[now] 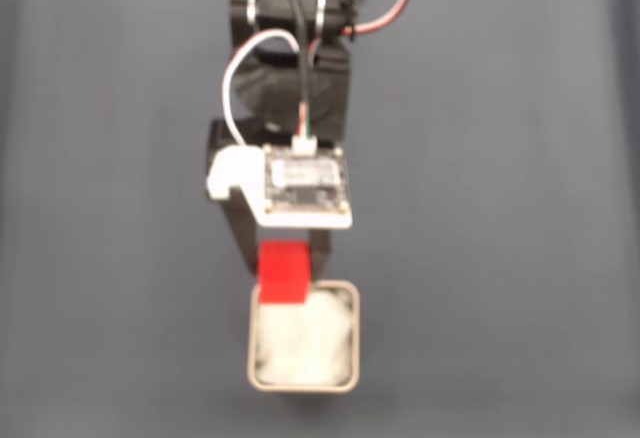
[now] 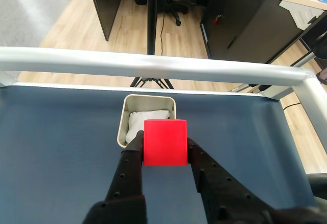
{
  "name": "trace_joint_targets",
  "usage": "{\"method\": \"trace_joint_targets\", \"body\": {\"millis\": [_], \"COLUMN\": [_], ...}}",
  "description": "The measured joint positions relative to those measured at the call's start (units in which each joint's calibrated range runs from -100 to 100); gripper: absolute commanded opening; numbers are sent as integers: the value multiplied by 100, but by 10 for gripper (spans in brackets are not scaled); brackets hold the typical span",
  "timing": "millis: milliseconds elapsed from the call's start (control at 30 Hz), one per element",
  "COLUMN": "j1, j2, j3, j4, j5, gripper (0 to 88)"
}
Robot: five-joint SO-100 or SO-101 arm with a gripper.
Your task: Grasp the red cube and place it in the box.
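Take the box as your reference throughout. In the fixed view it sits on the dark blue counter, low in the frame, directly below the arm. It is a pale square tin with rounded corners and a thin rim, and white crinkled paper lines its inside.

Find the red cube at the box's upper rim in the fixed view. Its lower edge overlaps that rim, toward the box's left corner. The wrist view confirms this: the red cube covers the near wall of the box, and the rest of the tin lies beyond it. You cannot tell from either view how high the cube is above the rim.

Check the pincer in the wrist view. Its two black fingers are closed partway, one finger pressed against the cube's left face and the other against its right face, so the cube is held firmly between them. In the fixed view, the pincer is largely hidden under the arm's white camera mount and circuit board, which sit just above the cube, on the side away from the box.

Beyond the box in the wrist view, note the metal rail bordering the counter, then a wooden floor with dark cabinets.
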State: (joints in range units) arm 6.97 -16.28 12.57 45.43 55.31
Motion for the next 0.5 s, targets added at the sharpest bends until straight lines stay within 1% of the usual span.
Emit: {"method": "trace_joint_targets", "body": {"millis": [167, 500], "j1": [-45, -163], "j2": [365, 1033], "j3": [-362, -1040], "j4": [0, 0], "j5": [-83, -93], "gripper": [66, 67]}}
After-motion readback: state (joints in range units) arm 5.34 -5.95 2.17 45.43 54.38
